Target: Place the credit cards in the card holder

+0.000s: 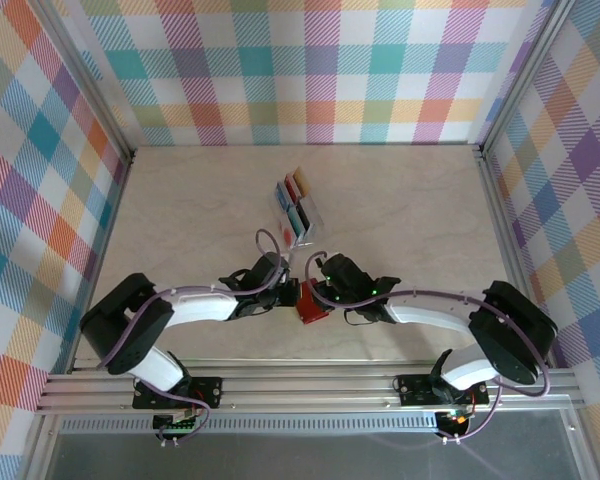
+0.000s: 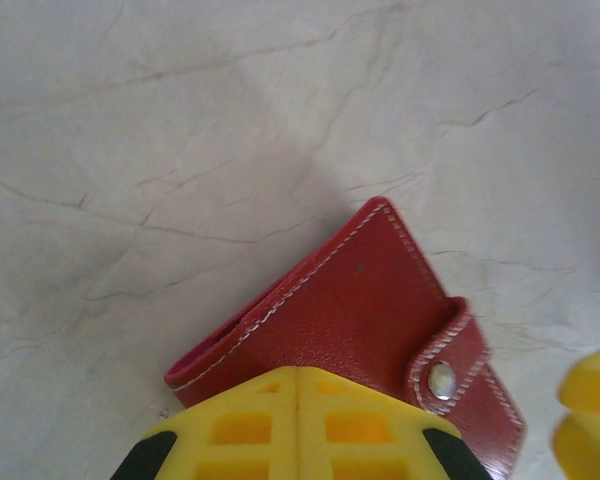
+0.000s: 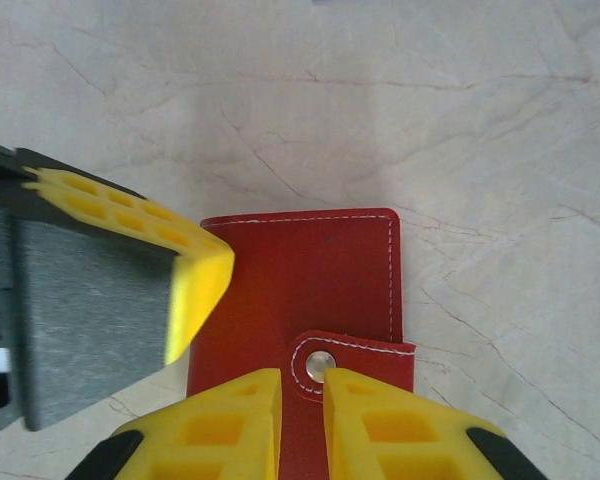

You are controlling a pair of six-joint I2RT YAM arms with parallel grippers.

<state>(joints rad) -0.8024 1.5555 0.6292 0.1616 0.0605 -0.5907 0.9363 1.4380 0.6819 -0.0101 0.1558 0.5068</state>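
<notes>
1. Left tool (image 2: 297, 388), seen through its own wrist camera: the two yellow fingers are pressed flat together with nothing between them. Their tips sit over the near edge of the small red leather-like card holder (image 2: 355, 320), though I cannot say whether they bear down on it.
2. Right tool (image 3: 302, 388) hangs over the holder's snap tab (image 3: 352, 358), its fingers drawn in to a narrow slit. I cannot tell whether they have pinched the tab or merely hover above it.
3. The card holder lies flat on the pale marble-patterned desk (image 1: 400, 200), just ahead of the two arm bases and between the two tools. It is folded, with the tab over the front and the metal snap (image 3: 321, 364) apparently fastened.
4. The thin plastic credit cards (image 1: 298, 213), in gold, red, blue and teal, stand in a clear plastic slotted rack (image 1: 280, 203) farther back on the desk, apart from the holder.
5. By my reckoning the job has hardly begun, since no card is in the holder as far as I can see. Left to do: undo the snap, fold the holder open, fetch each card from the rack, and slide it into a pocket.
</notes>
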